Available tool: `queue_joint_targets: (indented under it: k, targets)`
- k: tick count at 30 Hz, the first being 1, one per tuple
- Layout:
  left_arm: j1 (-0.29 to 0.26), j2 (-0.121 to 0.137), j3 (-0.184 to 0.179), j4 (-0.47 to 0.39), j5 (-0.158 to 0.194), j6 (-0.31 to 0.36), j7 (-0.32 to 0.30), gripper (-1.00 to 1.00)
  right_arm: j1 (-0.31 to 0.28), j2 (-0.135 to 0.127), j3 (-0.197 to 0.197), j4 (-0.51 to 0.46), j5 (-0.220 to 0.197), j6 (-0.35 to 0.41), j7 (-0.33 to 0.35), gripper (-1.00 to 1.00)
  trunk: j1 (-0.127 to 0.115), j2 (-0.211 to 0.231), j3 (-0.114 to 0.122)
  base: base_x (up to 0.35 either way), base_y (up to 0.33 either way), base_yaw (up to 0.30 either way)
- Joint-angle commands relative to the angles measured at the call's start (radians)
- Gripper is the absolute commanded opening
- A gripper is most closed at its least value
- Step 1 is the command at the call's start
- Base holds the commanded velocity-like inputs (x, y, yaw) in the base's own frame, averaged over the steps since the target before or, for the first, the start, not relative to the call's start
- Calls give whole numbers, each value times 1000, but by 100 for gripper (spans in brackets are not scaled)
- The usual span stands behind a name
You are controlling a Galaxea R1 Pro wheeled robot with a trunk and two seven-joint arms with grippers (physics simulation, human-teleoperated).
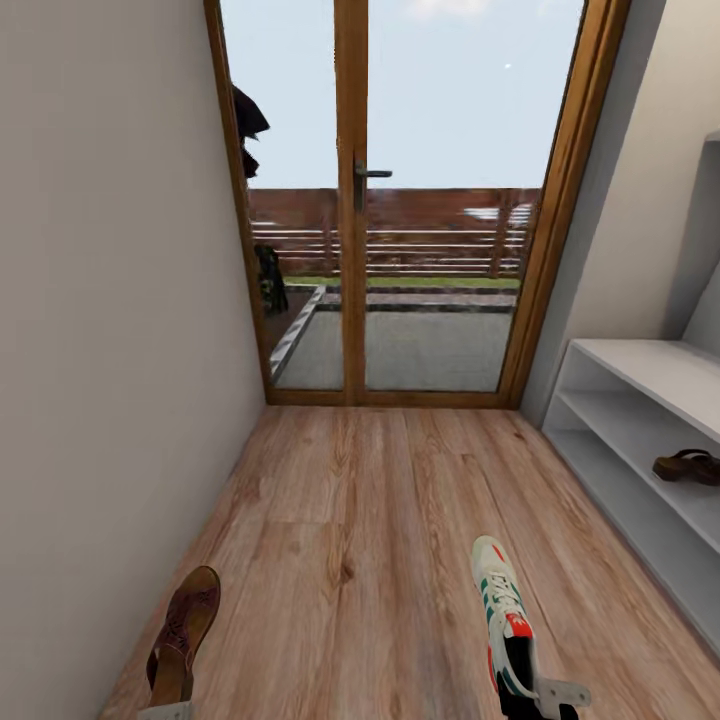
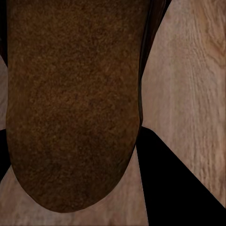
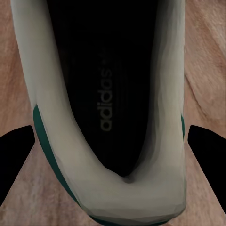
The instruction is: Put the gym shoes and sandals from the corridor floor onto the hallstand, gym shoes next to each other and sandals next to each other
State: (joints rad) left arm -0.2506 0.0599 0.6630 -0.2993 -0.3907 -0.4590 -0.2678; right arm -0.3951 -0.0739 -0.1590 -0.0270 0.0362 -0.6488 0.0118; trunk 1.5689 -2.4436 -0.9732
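A dark-brown sandal [image 1: 185, 630] is at the lower left of the head view, with my left gripper [image 1: 165, 712] shut on its heel end. Its brown sole [image 2: 70, 94] sits between the dark fingers [image 2: 179, 183] in the left wrist view. A white gym shoe [image 1: 503, 610] with teal stripes and a red tongue is at the lower right, and my right gripper [image 1: 545, 700] is shut on its heel. The shoe's heel opening [image 3: 108, 94] lies between the fingertips [image 3: 207, 155]. The second sandal [image 1: 690, 466] lies on the hallstand's [image 1: 640, 360] upper open shelf. The other gym shoe is out of view.
The wood-plank corridor floor [image 1: 370, 500] runs ahead to a wood-framed glass door [image 1: 352, 200] with a dark handle [image 1: 366, 178]. A plain wall [image 1: 110, 350] closes the left side. The pale-grey hallstand lines the right wall.
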Motion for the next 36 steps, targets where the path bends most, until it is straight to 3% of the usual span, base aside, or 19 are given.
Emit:
queue_joint_targets:
  k: [1,9,36]
  targets:
    - [-1,0,9,0,-7,-3,-7,-100,-1,0,-6,1,4,-3,2,-100,0,0,-1,338,0,0]
    - [-1,0,9,0,-7,-3,-7,-100,-1,0,-6,1,4,-3,2,-100,0,0,-1,338,0,-132]
    - [-1,-1,9,0,-7,-3,-7,-100,-1,0,-6,1,4,-2,3,-100,0,0,-1,338,25,-259]
